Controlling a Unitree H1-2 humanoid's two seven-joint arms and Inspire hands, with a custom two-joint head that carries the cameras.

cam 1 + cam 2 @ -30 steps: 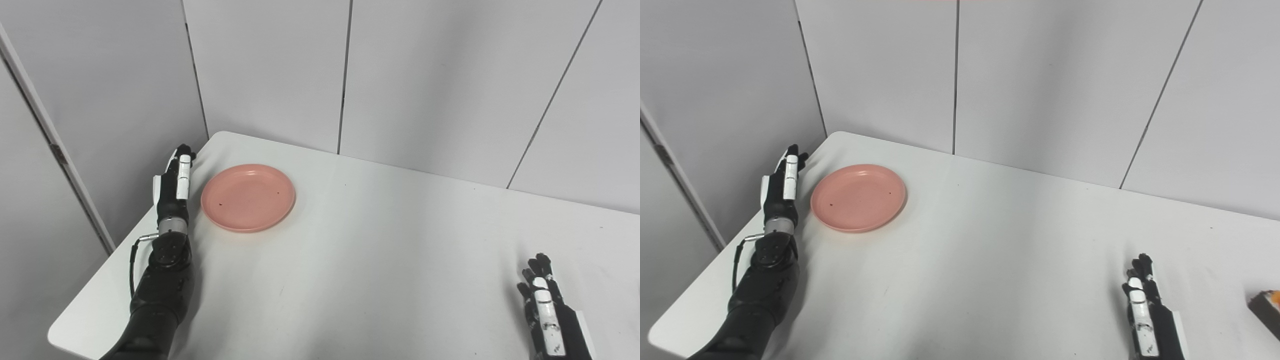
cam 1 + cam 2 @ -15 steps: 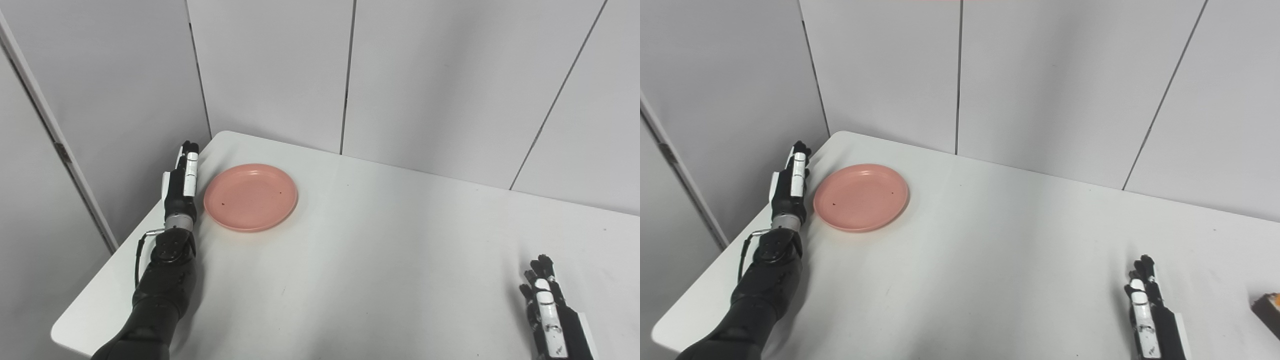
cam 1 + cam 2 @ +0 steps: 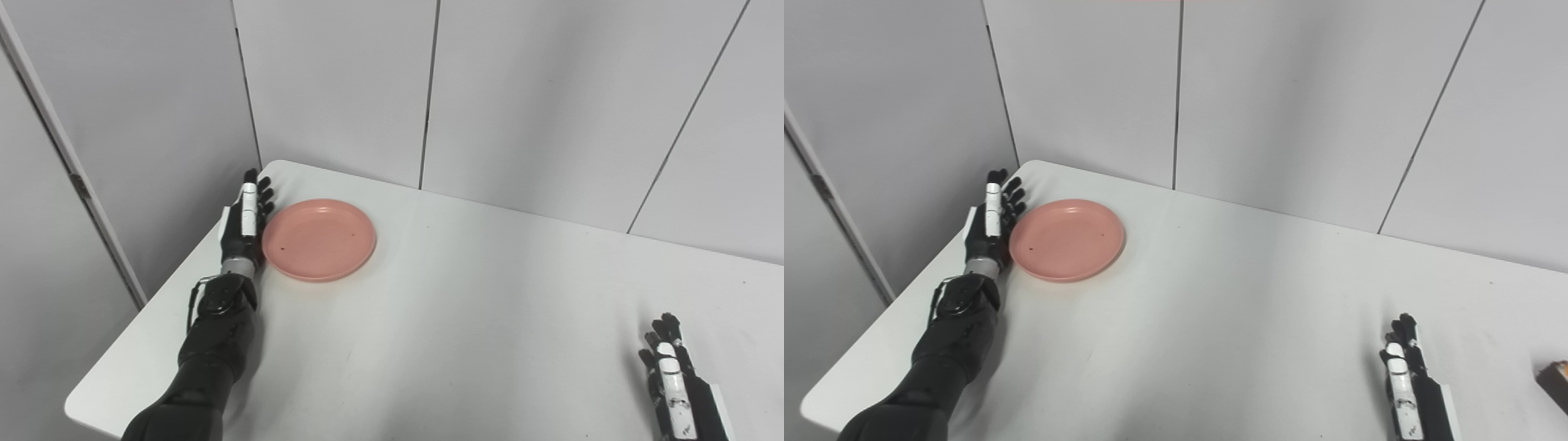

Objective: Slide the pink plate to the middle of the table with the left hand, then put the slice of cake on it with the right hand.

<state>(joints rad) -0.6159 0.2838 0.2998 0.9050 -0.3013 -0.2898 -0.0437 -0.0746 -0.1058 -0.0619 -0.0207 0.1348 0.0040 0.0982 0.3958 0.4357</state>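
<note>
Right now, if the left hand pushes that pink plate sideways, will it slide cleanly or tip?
The pink plate looks shallow and wide, lying flat, so it should probably slide, not tip. The white table looks smooth, so it may glide easily, even overshoot. The left hand is against one edge, so an off-centre push might spin it.

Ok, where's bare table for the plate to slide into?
Bare table runs from the pink plate across to the right hand. The tight spot is the far left edge, with the left hand against the plate. The cake slice sits at the far right.
</note>
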